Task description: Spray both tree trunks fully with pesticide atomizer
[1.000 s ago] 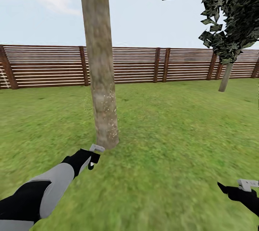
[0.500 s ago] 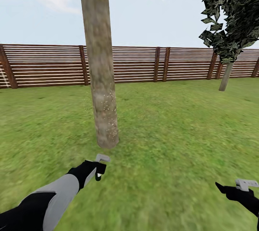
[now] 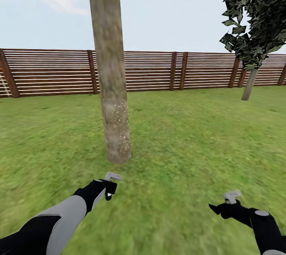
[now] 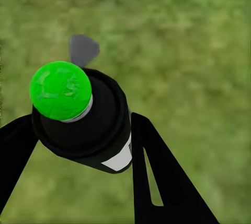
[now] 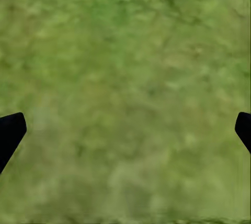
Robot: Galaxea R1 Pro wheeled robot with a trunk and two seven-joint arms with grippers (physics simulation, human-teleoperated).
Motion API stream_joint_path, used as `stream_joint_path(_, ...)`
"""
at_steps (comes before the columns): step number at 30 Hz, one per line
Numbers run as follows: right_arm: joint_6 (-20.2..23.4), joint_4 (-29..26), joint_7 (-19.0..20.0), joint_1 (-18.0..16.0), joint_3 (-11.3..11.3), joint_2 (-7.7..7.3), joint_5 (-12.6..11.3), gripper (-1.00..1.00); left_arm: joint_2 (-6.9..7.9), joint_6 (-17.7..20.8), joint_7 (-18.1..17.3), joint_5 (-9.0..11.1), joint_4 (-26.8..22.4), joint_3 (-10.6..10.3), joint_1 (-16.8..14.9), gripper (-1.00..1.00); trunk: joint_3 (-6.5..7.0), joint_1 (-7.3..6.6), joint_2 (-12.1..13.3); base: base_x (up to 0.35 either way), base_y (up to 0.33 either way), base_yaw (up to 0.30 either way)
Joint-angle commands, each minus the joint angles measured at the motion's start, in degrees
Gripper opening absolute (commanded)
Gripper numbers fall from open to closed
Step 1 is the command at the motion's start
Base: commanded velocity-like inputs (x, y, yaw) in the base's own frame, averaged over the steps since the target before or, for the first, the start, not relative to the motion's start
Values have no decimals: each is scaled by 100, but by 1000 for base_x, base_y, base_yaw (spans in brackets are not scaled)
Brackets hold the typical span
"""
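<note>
Holding one pesticide atomizer (image 4: 86,125), left claw (image 4: 78,151); two trees.

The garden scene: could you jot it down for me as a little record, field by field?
Place: grass lawn with a brown slat fence behind
Nearest tree trunk: upright, pale specks low down
Left gripper: jaws closed around the dark pesticide atomizer, green-capped
Right gripper: jaws wide apart, nothing held, above grass
Second tree: far right, by the fence
</note>
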Motion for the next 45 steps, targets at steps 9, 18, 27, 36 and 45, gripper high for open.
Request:
stream_joint_path(9, 28, 421, 58, -529, 1623, 901, -11, 100, -63, 102, -1091, -895, -121, -249, -8, -100, 0, 0, 0, 0, 0, 0)
stream_joint_path(18, 36, 419, 1576, -775, 1979, 1130, -370, -100, -149, 70, -3976, -2914, -740, -416, -9, -100, 0, 0, 0, 0, 0, 0)
stream_joint_path(27, 29, 377, 2542, -777, 2332, 1130, -382, -100, -243, -125, -4945, -3256, -978, -1350, -9, -100, 0, 0, 0, 0, 0, 0)
stream_joint_path(36, 36, 132, 2627, -777, 2390, 1130, -389, -100, -564, -571, -5579, -3249, -1027, -1801, -9, -100, 0, 0, 0, 0, 0, 0)
stream_joint_path(45, 46, -111, 2632, -779, 2392, 1140, -398, -100, -564, -655, -5656, -3248, -1036, -1858, -9, -100, 0, 0, 0, 0, 0, 0)
